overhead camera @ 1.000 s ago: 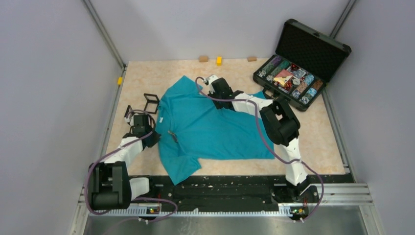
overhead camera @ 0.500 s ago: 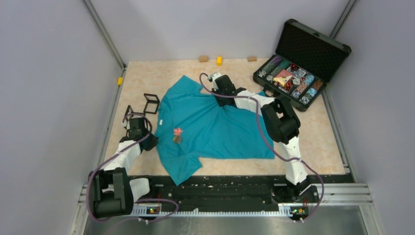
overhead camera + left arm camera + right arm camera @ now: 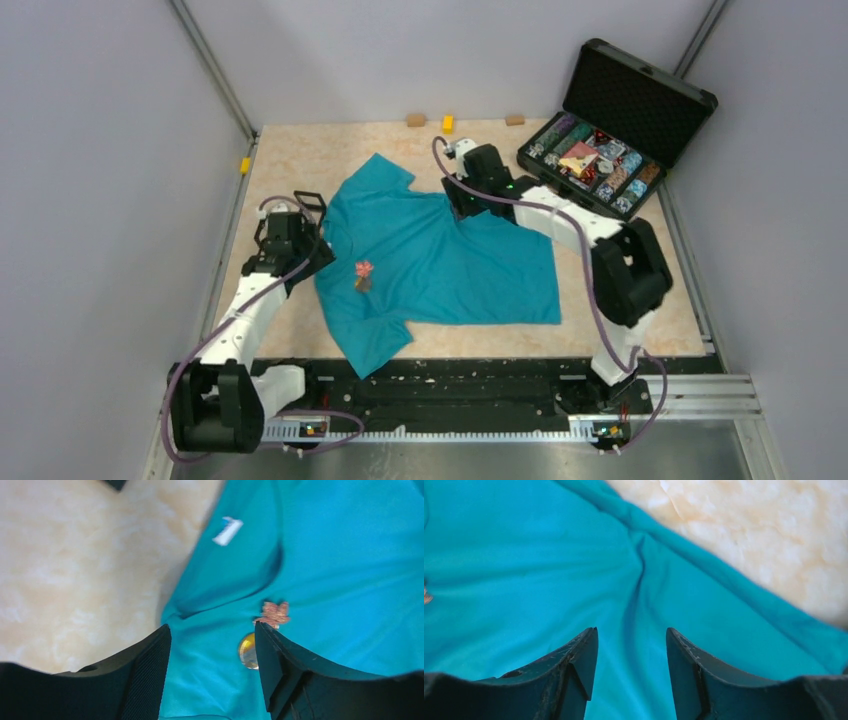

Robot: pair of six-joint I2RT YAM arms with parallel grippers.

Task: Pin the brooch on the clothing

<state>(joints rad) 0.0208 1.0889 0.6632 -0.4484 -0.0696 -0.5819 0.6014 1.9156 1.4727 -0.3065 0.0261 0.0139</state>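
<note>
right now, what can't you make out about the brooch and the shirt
Whether the brooch is pinned through the shirt: too small from the top; blurred in the left wrist view, the left claw covering its lower edge.
Brooch, right wrist view: cut off by the left edge.
Label text: blurred, left wrist view.
Trinkets in the black case: too small, top view.

The light is bright and even, coming from above, with soft shadows beside the teal-blue fabric T-shirt point(image 3: 440, 260) on the beige marbled counter point(image 3: 290, 165). Both wrist views are blurred; the dark jaws are in focus.
</note>
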